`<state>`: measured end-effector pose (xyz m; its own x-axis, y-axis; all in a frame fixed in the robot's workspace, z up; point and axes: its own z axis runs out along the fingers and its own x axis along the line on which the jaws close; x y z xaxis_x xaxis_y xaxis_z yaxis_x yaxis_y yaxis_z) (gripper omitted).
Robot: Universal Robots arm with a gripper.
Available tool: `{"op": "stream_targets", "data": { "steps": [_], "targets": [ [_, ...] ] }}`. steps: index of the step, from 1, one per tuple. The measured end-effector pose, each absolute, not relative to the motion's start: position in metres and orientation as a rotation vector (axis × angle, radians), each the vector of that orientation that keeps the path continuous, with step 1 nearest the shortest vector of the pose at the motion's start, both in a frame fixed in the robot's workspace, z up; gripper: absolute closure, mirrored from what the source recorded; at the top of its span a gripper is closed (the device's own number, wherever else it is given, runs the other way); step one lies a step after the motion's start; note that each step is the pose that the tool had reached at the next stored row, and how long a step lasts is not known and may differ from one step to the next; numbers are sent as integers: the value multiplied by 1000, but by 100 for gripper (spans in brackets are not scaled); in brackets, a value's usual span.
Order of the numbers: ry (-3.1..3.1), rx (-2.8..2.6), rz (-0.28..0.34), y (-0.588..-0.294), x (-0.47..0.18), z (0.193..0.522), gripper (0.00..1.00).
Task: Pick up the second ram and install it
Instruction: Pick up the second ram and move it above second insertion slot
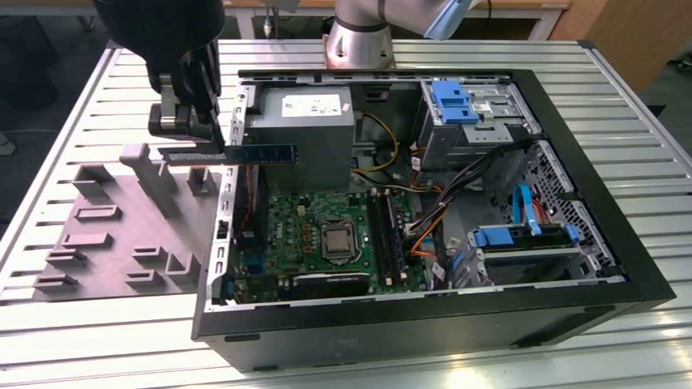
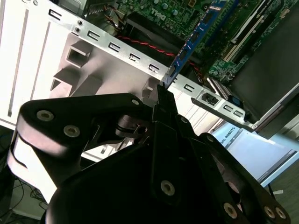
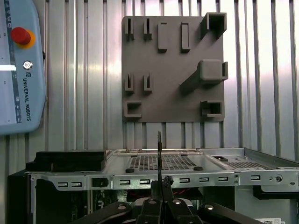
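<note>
Grip status: the gripper (image 1: 203, 144) has its fingers (image 2: 162, 101) clenched on the second ram (image 1: 259, 152), pinching the strip near its middle across its flat faces. No gap shows between fingers and module in the second wrist view.

The second ram is carried level and on edge, clear of everything below. It spans the wall of the open computer case (image 1: 605, 300) at the exterior view's left, with one end reaching over the interior near the power supply (image 1: 297, 109).

Edge-on carriage appears deliberate: it suits how a module must meet the long black slots (image 1: 386, 235) on the motherboard (image 1: 313, 215). These lie well apart from it, nearer the case middle.

A grey holder plate (image 1: 108, 235) with uprights rests on the slatted surface (image 1: 97, 324) just beside the case, below the gripper.

Judgement: module off its holder, not yet seated.
</note>
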<state>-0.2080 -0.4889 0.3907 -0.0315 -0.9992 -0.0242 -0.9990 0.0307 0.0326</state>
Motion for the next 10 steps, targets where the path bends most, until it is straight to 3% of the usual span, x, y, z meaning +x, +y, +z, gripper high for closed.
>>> {"op": "stream_targets", "data": {
  "steps": [10],
  "targets": [
    [-2251, 2182, -63, -489, -205, 391, 88]
  ]
}}
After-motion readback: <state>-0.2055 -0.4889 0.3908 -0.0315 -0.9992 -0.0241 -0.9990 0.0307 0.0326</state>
